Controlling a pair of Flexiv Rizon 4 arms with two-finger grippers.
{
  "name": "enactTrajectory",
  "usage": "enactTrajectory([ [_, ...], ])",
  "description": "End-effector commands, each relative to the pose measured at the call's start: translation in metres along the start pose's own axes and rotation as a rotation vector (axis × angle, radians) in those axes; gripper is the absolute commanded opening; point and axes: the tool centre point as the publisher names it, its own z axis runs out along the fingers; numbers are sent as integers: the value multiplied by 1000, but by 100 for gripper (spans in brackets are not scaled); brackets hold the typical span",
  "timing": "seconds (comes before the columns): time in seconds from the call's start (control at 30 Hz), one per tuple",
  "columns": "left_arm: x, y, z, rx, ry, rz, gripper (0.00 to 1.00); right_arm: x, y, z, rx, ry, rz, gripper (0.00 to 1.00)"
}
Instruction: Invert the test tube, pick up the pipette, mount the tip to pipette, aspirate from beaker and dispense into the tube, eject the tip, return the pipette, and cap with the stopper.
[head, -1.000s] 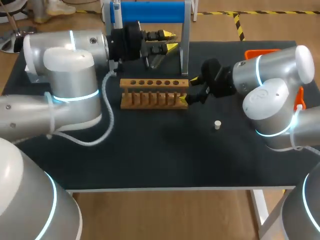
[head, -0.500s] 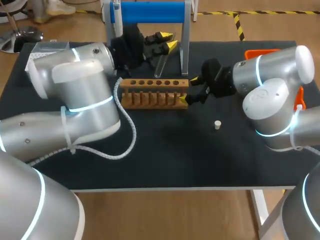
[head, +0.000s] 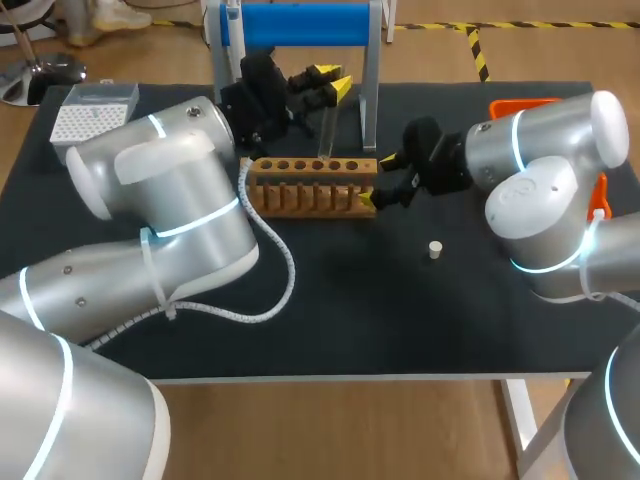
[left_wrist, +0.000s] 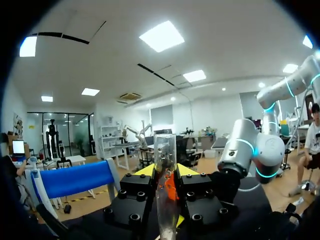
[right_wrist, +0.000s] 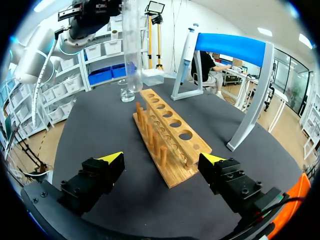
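My left gripper (head: 327, 84) is shut on a clear test tube (head: 325, 130), which hangs nearly upright over the back row of holes in the wooden rack (head: 300, 195). In the left wrist view the tube (left_wrist: 165, 150) stands between the yellow-tipped fingers of the gripper (left_wrist: 165, 172). My right gripper (head: 378, 180) is open, one finger on each side of the rack's right end. From the right wrist, the gripper (right_wrist: 162, 160) straddles the rack (right_wrist: 167, 130), with the tube (right_wrist: 131, 45) above the rack's far end. A pipette (right_wrist: 189, 42) hangs on the blue stand (head: 300, 25). A small beaker (right_wrist: 126, 93) sits beyond the rack. A white stopper (head: 435, 248) stands on the mat.
A tip box (head: 95, 108) sits at the table's back left corner. An orange object (head: 525, 103) lies at the back right, partly behind my right arm. The stand's uprights (head: 370, 90) rise just behind the rack.
My left arm has swung and turned its wrist, bringing the test tube from a slant to nearly upright over the rack. The right arm has stayed still.
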Motion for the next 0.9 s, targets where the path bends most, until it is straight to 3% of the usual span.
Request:
enactTrajectory([
  [0.03, -5, 5, -1, 17, 113, -9, 0, 0, 0, -1, 0, 1, 0, 100],
  [0.17, -6, 1, 3, 18, 217, -18, 0, 0, 0, -1, 0, 1, 0, 100],
  [0.33, -11, -3, 0, -3, 233, 6, 0, 0, 0, -1, 0, 1, 0, 100],
  [0.4, -10, -6, -2, 16, 275, 14, 0, 0, 0, -1, 0, 1, 0, 100],
  [0.63, -6, 2, -1, 66, 332, -43, 0, 0, 0, -1, 0, 1, 0, 100],
  [0.9, -7, 11, 0, 53, 314, -7, 0, 0, 0, -1, 0, 1, 0, 100],
])
